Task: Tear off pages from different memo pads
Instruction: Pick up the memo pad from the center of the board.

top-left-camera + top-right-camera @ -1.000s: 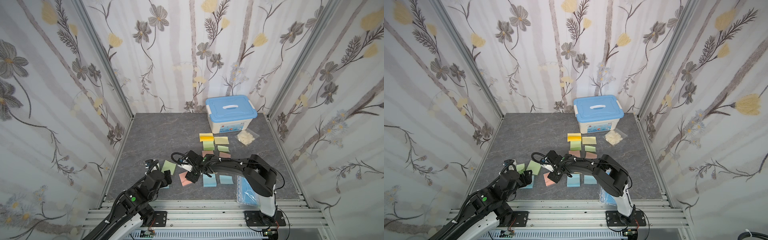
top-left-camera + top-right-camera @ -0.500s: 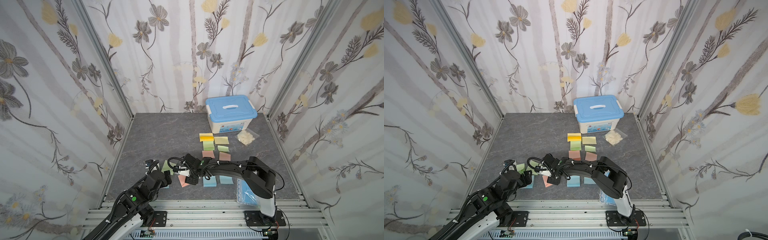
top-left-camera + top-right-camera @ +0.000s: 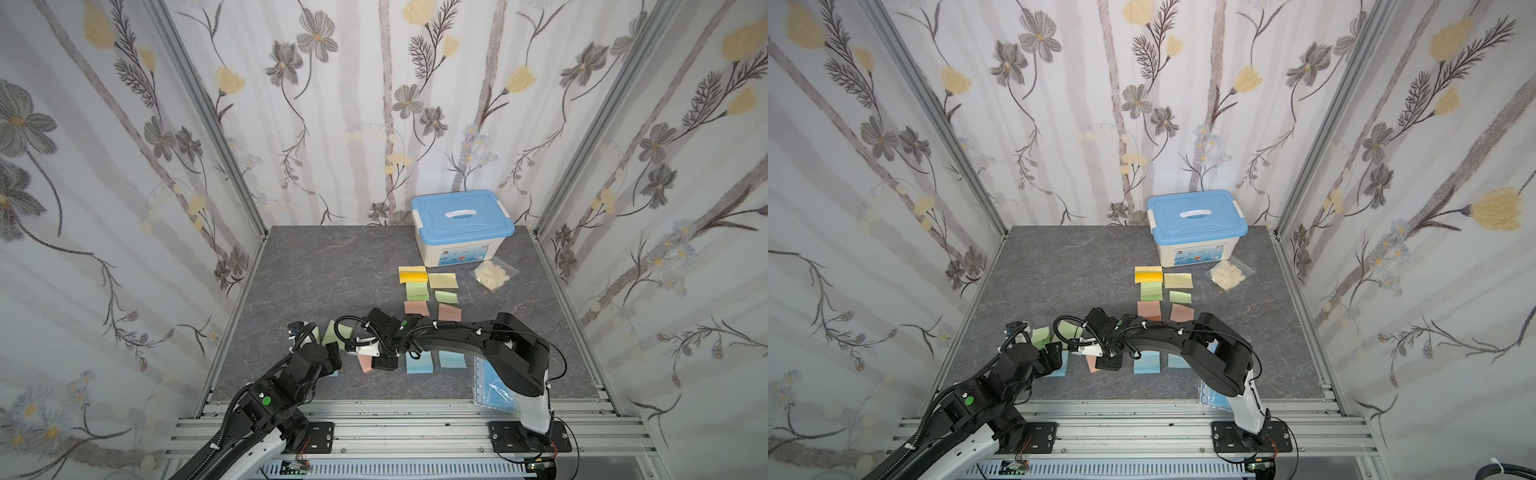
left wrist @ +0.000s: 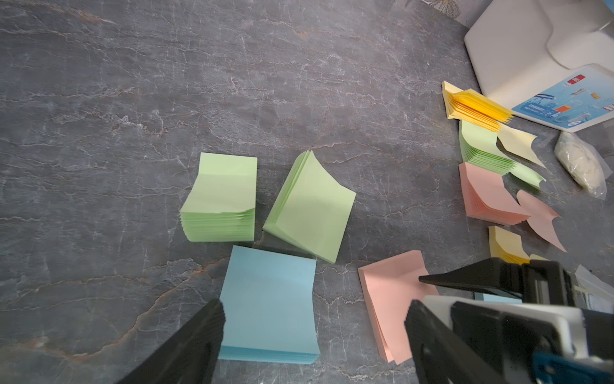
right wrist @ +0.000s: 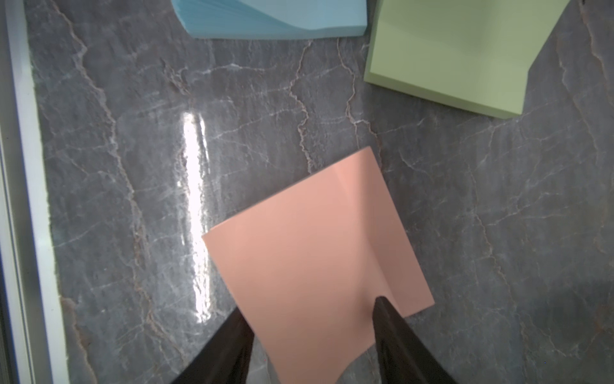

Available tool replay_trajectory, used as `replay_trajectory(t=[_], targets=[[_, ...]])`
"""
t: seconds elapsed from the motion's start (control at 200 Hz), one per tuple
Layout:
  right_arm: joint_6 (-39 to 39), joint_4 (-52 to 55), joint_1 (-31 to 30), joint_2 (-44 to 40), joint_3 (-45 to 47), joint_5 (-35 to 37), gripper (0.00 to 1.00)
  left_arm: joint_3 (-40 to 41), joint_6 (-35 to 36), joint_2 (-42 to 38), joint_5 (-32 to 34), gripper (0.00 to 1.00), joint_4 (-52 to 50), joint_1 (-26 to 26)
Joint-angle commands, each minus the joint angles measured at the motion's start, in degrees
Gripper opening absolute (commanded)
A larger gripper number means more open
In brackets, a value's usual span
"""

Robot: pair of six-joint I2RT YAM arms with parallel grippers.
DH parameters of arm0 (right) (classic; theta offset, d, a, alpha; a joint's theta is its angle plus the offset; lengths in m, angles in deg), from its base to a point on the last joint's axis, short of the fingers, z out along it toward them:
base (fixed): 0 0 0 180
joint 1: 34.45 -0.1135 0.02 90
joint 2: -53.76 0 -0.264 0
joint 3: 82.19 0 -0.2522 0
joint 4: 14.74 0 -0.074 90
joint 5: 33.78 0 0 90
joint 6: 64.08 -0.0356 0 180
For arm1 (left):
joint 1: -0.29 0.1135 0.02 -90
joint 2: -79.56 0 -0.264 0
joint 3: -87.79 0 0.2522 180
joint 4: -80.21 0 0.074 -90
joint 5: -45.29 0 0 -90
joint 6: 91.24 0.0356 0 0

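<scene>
Saw loose pages lying beside far memo pads; near ones untorn, I judged. My right gripper half-open, straddling pink pad at table front, nothing pinched. My left gripper wide, empty, over blue pad.

A dark grey marble-veined bench carries a blue-lidded white plastic box. In front of the box lie square pastel memo pads, thin loose pages and a clear bag of pale pieces; farthest from it, a bag of blue masks.
</scene>
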Motion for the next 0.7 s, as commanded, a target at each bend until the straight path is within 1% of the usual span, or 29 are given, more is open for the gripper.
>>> replay_trajectory(t=[0.0, 0.1, 0.17, 0.41, 0.52, 0.56, 0.589, 0.609, 0.644, 0.694], targets=[[1.3, 0.0, -0.1, -0.3, -0.9, -0.7, 0.57, 0.1, -0.7, -0.5, 1.4, 0.88, -0.6, 0.2], [1.7, 0.5, -0.1, -0.4, -1.5, -0.8, 0.54, 0.3, -0.8, -0.8, 1.3, 0.88, -0.7, 0.1], [2.1, 1.4, -0.2, 0.1, -2.3, -0.8, 0.5, 0.3, -0.8, -0.8, 1.2, 0.88, -0.6, 0.2], [2.6, 4.3, -0.2, 2.8, -6.0, -0.9, 0.46, 0.7, -1.0, -1.0, 0.9, 0.88, -0.5, 0.3], [2.7, 4.3, -0.3, 3.7, -7.1, 0.0, 0.35, 1.1, -1.4, -1.4, 0.9, 0.88, -0.5, 0.3], [2.6, 4.3, -0.2, 4.2, -7.6, 0.4, 0.34, 1.3, -1.5, -1.7, 0.9, 0.88, -0.5, 0.2], [3.1, 4.3, -0.2, 4.4, -7.7, 0.1, 0.28, 1.4, -1.6, -2.0, 1.0, 0.88, -0.6, 0.2], [3.4, 4.3, -0.2, 4.6, -7.8, -0.2, 0.22, 1.4, -1.6, -2.2, 1.0, 0.88, -0.6, 0.2], [4.2, 4.3, -0.3, 4.7, -7.9, -0.8, 0.0, 1.4, -1.6, -2.5, 1.2, 0.88, -0.8, 0.3], [4.2, 4.3, -0.2, 4.3, -7.9, -1.3, 0.0, 1.3, -1.5, -2.9, 1.3, 0.88, -1.1, 0.3]])
